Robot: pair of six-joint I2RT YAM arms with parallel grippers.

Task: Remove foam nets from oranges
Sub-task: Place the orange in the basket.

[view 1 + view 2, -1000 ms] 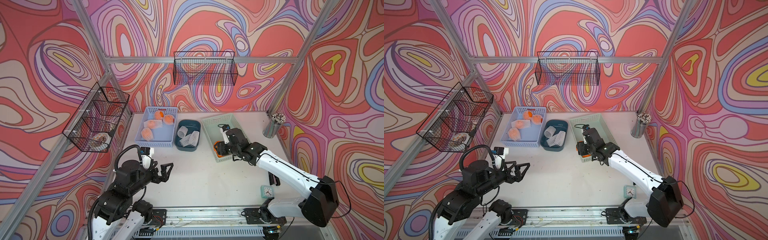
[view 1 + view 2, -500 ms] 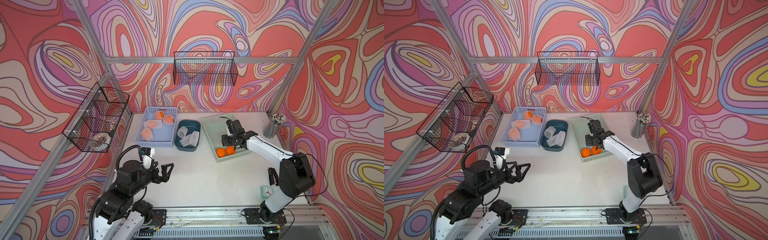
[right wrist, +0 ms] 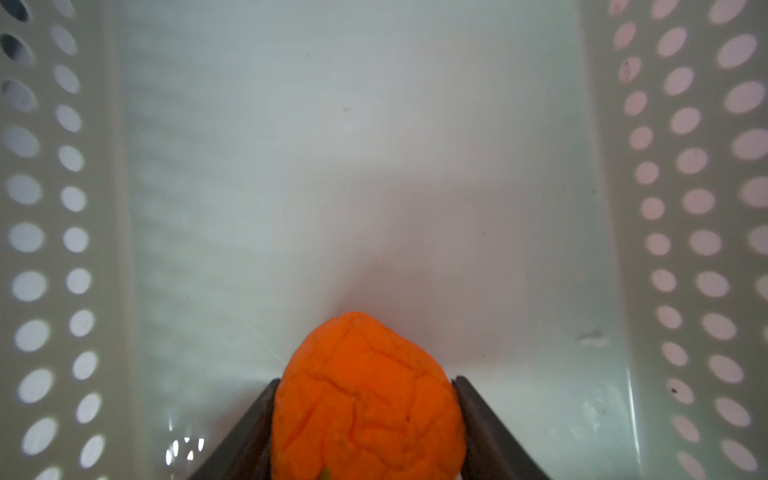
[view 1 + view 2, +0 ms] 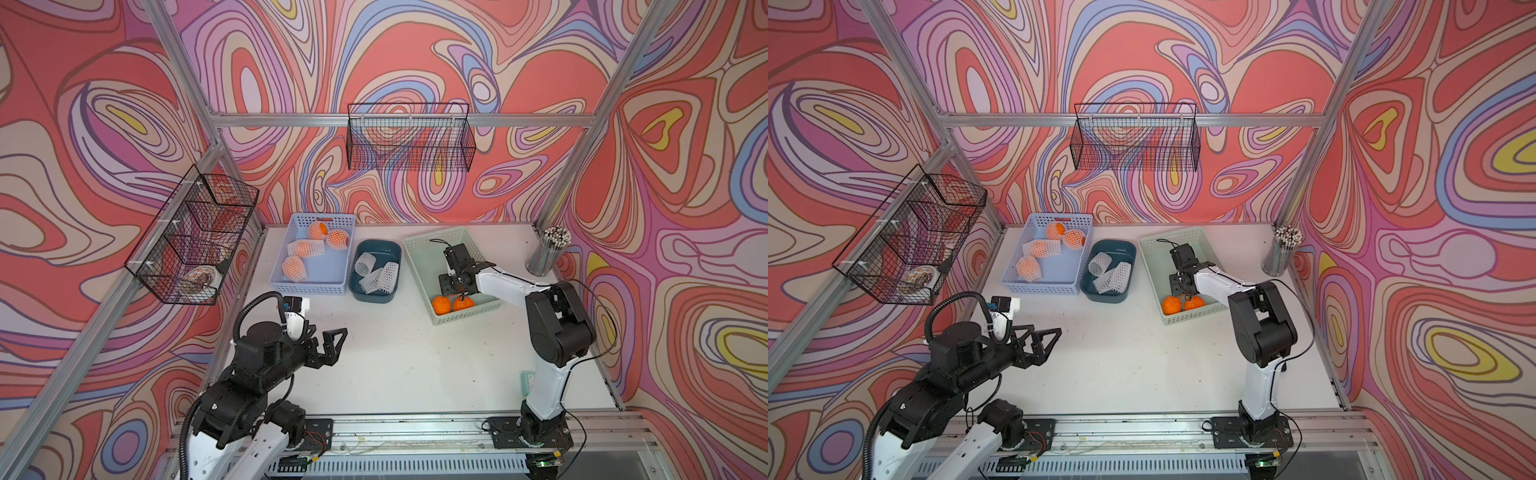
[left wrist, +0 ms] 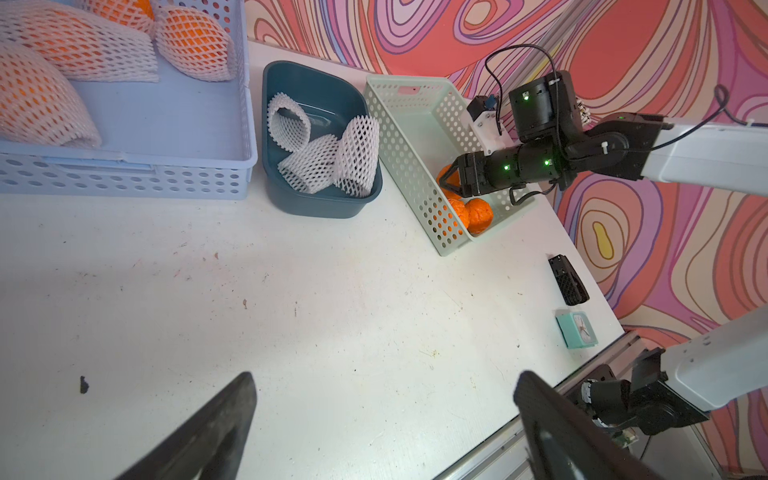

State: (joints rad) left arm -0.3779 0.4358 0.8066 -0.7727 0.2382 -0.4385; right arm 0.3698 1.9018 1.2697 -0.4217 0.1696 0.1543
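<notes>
I am gripping a bare orange [image 3: 370, 419] in the right gripper [image 3: 365, 380], its two fingers pressing on opposite sides of the fruit, low inside the green basket [image 4: 467, 314]. Two other bare oranges [image 4: 441, 304] are lying together at that basket's near end. The left gripper [image 5: 384, 376] is hanging wide open and empty over the table [image 5: 332, 291], well apart from everything. Four netted oranges [image 4: 294, 268] are sitting in the blue basket [image 4: 309, 286], and three empty nets [image 4: 376, 276] are lying in the dark tub [image 4: 374, 298] between the two baskets.

I am judging the fruit to be firm but slightly yielding and apt to roll. Its wrinkled skin is probably giving decent friction, so a moderate squeeze across the middle suits it. The nets are looking very light, soft and springy, likely to collapse under a pinch and snag on fingertips. For the next one I am planning to pinch the loose open end of the sleeve while the other gripper is holding the fruit through the mesh.
</notes>
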